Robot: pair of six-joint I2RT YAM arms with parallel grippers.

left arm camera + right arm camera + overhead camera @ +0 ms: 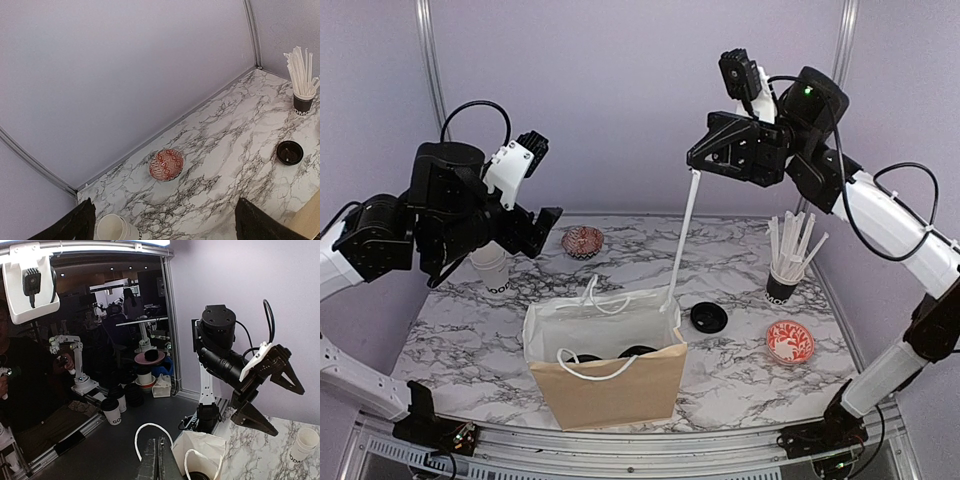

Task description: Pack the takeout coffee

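Left fingers (77,224) spread wide, nothing between them. They hang high over the left of the counter (740,385), well above a bare cup (492,268) that stands upright with no lid.

Right fingers (698,160) pressed shut on the top end of a white stick (682,240), held high above the bag, near its right side. The stick hangs at a slight slant. Its lower end meets the far right corner of the bag (610,392); cannot tell whether the tip is inside the rim or behind it.

The bag is brown paper with white handles. It stands open at the middle of the near edge.

Two lidded cups (638,351) sit inside it side by side; only their black lids show.

A loose lid (708,317) lies flat on the counter just right of the bag, apart from it.

A dark cup of sticks (782,288) stands toward the far right corner. One red bowl (790,342) sits just nearer than it. A second bowl (582,241) sits by the far edge, left of middle and near the bare cup.
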